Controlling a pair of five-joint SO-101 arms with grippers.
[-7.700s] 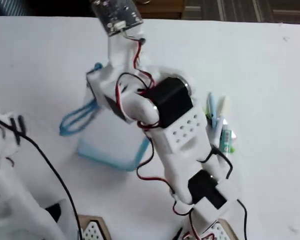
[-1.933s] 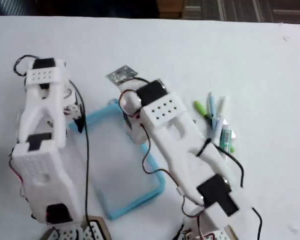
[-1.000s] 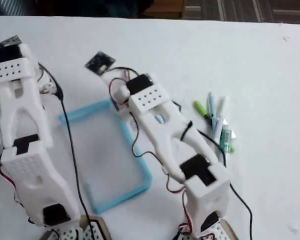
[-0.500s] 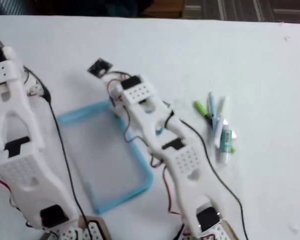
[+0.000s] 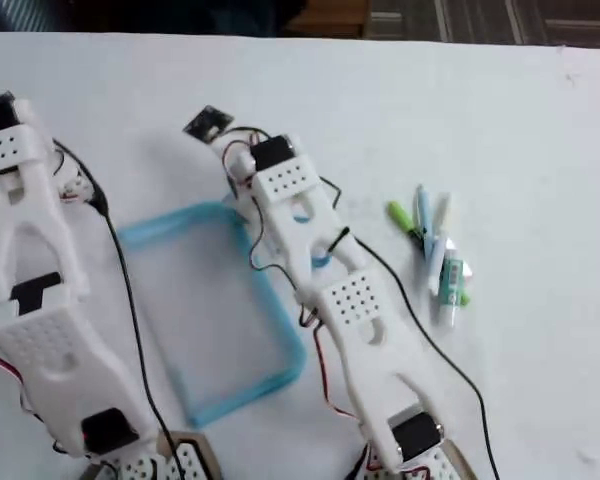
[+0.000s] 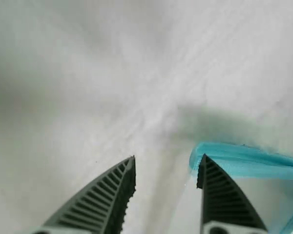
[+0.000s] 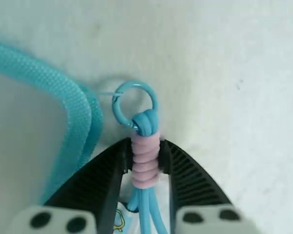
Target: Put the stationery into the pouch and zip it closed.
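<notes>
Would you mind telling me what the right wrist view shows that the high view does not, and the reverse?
The right wrist view gives the close detail: the right gripper shut on the pink-wrapped pull cord, with its blue ring lying beside the pouch edge. The high view gives the layout: the pouch's whole blue outline flat on the table, and the stationery in a loose cluster apart from it, not yet inside. Shared: the pouch's blue edge and the white table.
</notes>
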